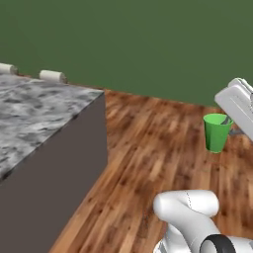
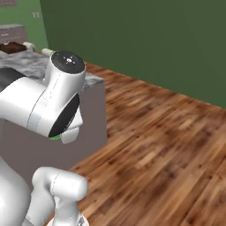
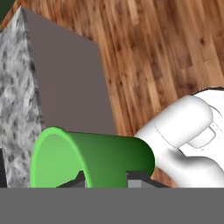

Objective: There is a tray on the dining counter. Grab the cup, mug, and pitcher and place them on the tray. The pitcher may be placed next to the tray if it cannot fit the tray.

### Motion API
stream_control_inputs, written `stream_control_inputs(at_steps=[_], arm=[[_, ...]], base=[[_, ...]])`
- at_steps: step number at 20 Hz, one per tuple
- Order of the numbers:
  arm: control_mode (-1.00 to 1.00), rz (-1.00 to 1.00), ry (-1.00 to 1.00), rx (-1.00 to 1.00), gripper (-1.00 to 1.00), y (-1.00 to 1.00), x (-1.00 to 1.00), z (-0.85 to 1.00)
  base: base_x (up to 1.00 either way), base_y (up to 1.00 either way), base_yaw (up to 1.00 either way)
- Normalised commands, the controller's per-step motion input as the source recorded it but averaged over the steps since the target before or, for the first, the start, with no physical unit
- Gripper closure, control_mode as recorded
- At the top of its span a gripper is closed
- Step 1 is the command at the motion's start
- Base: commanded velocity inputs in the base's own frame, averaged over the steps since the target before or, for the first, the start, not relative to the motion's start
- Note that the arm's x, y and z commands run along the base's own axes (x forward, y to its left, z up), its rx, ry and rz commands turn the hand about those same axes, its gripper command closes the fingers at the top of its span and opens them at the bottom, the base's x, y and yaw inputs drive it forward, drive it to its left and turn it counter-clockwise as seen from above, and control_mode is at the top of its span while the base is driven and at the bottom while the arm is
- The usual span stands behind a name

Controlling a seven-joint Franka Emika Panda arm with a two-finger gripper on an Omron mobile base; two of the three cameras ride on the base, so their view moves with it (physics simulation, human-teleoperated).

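I see the gripper (image 3: pixel 105 180) clenched on the cup (image 3: pixel 94 159): in the hand view its dark finger tips straddle the green wall at the rim, one tip inside the mouth and one outside. The cup looks to lie sideways across that view, its open mouth turned to the left and its lighter green inside showing.

In the left base view I find the same cup (image 1: pixel 216 132) hanging in the air at the right side, upright with its mouth up, well above the wooden floor (image 1: pixel 148 158). The white hand reaches in from the right edge and meets the cup at its rim; the finger tips themselves I cannot make out there.

In the right base view the arm's big white link blocks most of the hand, and only a sliver of green peeks out under it.

The cup is off the dining counter (image 1: pixel 34 113), out past its corner and over the floor. The marble top sits to the left in the left base view, with its plain grey side panel dropping to the floor. In the right base view I can see a dark brown shape far back on the marble, which looks like the tray (image 2: pixel 12 47), well apart from the cup. A dark green wall (image 1: pixel 148 44) runs behind everything.
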Motion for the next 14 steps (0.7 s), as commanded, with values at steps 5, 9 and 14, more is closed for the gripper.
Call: stream_control_inputs(at_steps=[5, 9, 14], arm=[[1.0, 0.0, 0.0, 0.0, 1.0, 0.0, 0.0, 0.0], [1.0, 0.0, 0.0, 0.0, 1.0, 0.0, 0.0, 0.0], [1.0, 0.0, 0.0, 0.0, 1.0, 0.0, 0.0, 0.0]], base=[[0.75, -1.0, 0.07], [0.72, -1.0, 0.09], [0.72, -1.0, 0.13]])
